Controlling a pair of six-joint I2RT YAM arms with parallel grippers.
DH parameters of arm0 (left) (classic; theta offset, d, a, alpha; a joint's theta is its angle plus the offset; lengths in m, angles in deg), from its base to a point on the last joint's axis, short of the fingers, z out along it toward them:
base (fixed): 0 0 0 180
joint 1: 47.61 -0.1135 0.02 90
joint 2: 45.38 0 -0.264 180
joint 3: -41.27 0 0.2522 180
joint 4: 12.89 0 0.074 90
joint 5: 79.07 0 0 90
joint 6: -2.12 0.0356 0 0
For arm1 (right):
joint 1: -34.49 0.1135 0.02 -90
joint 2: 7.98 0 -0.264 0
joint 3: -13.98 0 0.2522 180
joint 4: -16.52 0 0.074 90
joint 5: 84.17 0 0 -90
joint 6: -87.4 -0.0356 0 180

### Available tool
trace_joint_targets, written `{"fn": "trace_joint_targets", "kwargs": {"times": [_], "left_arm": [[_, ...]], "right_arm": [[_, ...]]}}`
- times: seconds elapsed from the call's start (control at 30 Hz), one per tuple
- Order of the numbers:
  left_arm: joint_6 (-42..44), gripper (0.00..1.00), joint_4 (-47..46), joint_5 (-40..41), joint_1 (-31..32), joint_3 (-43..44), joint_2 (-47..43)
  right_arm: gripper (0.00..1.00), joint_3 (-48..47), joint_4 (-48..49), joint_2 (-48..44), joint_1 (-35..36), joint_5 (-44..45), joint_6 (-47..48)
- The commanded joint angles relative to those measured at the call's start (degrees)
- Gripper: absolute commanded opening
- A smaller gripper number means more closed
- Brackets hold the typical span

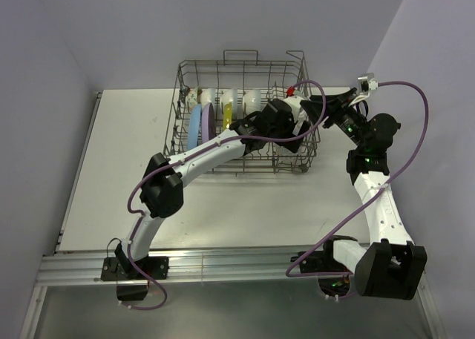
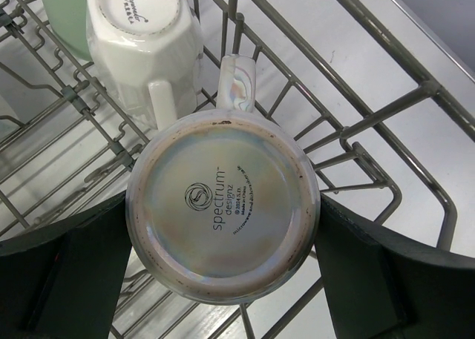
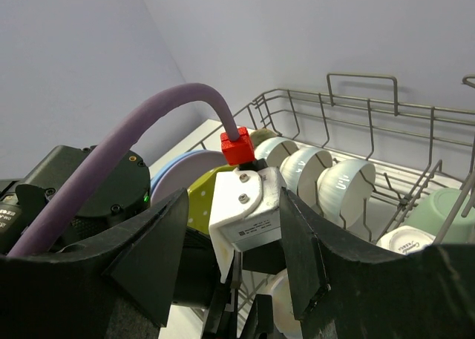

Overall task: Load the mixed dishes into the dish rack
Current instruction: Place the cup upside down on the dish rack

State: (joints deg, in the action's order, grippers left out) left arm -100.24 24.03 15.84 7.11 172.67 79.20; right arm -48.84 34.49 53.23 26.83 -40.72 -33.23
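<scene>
Your dish rack [image 1: 237, 63] sits at the far middle of the surface [image 1: 133, 168], with plates [image 1: 199, 124] on edge in its left part and bowls [image 1: 237, 98] in a row just behind them. In its right part a mug [image 2: 223, 205] sits between the fingers of your left hand [image 2: 226, 280], with a second mug [image 2: 145, 35] just beyond it and a cup [image 2: 63, 5] beside that. Your right hand [image 3: 231, 228] is outside the rack's right wall.

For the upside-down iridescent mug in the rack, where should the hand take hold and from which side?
Across its round wall, coming in at a slant from above. The iridescent mug stands base-up, and its handle sticks out beside the white mug, so the fingers of the left hand, flanking the other two sides, clear it.
</scene>
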Motion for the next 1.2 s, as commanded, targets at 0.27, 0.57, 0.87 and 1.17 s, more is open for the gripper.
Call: {"fn": "trace_joint_targets", "kwargs": {"times": [0.27, 0.57, 0.87, 1.17], "left_arm": [[-3.5, 0.99, -0.4, -4.2, 3.1, 1.3, -2.1], [-3.7, 0.99, 0.9, -4.5, 3.1, 2.9, -1.1], [-2.4, 0.99, -6.8, -5.4, 3.1, -5.7, -5.0], [-2.8, 0.99, -9.0, -6.8, 2.4, -6.8, -4.6]], "right_arm": [[0.60, 0.3, 2.6, -1.9, -0.5, 0.0, -0.6], [0.60, 0.3, 2.4, -1.9, -0.5, -0.3, -0.5], [0.59, -7.7, -22.1, -0.6, -1.2, 6.5, 7.0], [0.59, -10.9, -19.7, -1.3, -4.1, 6.6, -2.1]]}}
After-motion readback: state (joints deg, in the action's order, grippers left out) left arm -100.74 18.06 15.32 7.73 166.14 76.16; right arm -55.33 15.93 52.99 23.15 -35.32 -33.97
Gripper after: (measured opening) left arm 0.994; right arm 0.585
